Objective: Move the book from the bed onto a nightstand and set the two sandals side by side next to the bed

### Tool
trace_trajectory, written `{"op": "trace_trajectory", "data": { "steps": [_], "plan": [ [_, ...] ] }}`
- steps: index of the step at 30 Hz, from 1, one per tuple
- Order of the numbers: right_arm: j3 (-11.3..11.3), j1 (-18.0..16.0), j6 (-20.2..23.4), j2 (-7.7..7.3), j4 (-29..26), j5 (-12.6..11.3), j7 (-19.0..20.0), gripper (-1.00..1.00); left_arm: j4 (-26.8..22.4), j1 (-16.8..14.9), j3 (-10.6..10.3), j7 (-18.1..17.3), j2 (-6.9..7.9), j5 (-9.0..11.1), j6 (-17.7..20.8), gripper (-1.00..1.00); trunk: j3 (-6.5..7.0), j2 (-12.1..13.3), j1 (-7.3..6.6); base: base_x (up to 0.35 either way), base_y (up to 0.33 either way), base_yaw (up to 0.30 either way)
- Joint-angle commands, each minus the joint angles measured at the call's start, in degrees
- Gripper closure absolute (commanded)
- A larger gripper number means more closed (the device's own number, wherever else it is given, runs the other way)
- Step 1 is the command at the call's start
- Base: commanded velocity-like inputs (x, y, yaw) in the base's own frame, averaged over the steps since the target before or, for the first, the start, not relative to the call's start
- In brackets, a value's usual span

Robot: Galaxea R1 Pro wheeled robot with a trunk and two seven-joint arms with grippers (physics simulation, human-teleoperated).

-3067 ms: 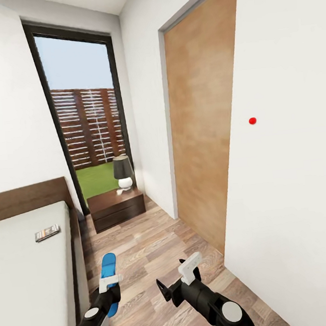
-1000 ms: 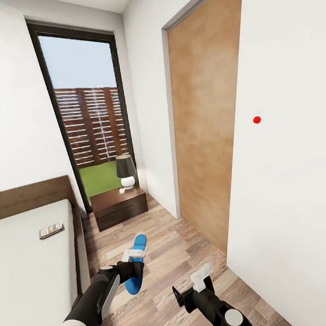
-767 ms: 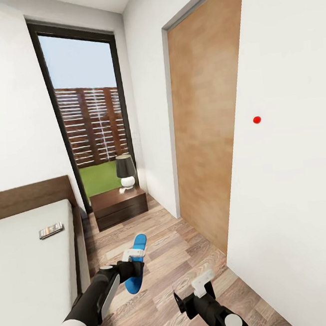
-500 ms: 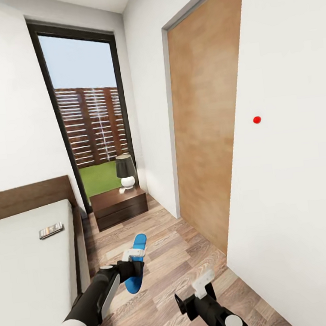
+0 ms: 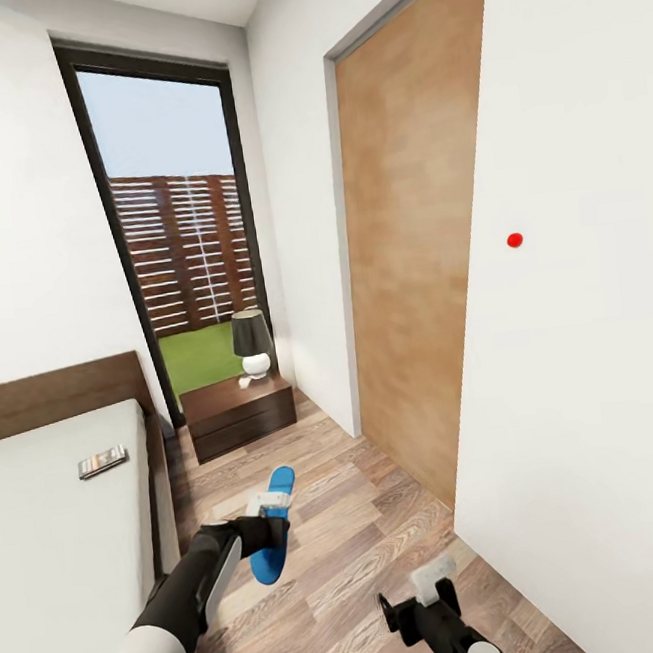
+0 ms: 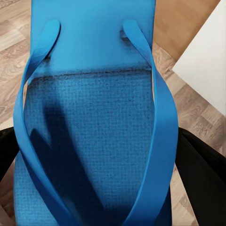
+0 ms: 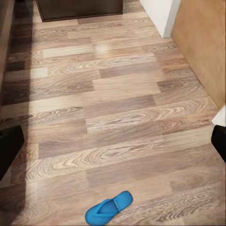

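Note:
My left gripper (image 5: 268,519) is shut on a bright blue sandal (image 5: 265,565), held low over the wood floor just right of the bed (image 5: 56,526). In the left wrist view the sandal (image 6: 94,141) and its straps sit between my black fingers (image 6: 202,174). The other sandal (image 7: 109,208) lies on the floor in the right wrist view, below my open right gripper (image 7: 113,146). My right gripper (image 5: 415,599) hangs low near the white wall. The book (image 5: 102,461) lies on the grey mattress near the headboard. The nightstand (image 5: 237,411) stands beyond the bed's head end.
A black-shaded lamp (image 5: 251,344) stands on the nightstand, in front of the tall window (image 5: 181,231). A wooden door (image 5: 410,257) and white wall with a red dot (image 5: 515,240) close in the right side. A strip of floor (image 5: 338,526) runs between bed and wall.
My right arm has drawn back and down toward the lower edge of the head view. The left gripper with the sandal has barely shifted in the last second.

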Motion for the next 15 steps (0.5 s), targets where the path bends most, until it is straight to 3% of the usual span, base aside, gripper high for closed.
{"op": "trace_trajectory", "data": {
  "steps": [1,4,15],
  "plan": [
    [-0.1,0.0,-0.8,-0.01,0.7,0.0,-1.1,-1.00,-0.1,-0.1,-0.1,0.1,-0.02,0.4,0.5,1.00,-0.11,-0.1,0.02,0.000,0.000,0.000],
    [-0.3,0.0,-3.9,0.11,3.0,0.0,-2.9,-1.00,-0.5,-0.3,-0.2,0.1,-0.10,0.3,0.7,1.00,-0.11,-0.1,0.02,0.000,0.000,0.000],
    [-0.7,-0.6,-6.9,1.36,12.6,-0.3,-4.1,-1.00,-1.4,-0.4,-0.3,0.2,-0.37,0.3,1.7,1.00,-0.11,-0.1,0.02,0.000,0.000,0.000]
  ]
}}
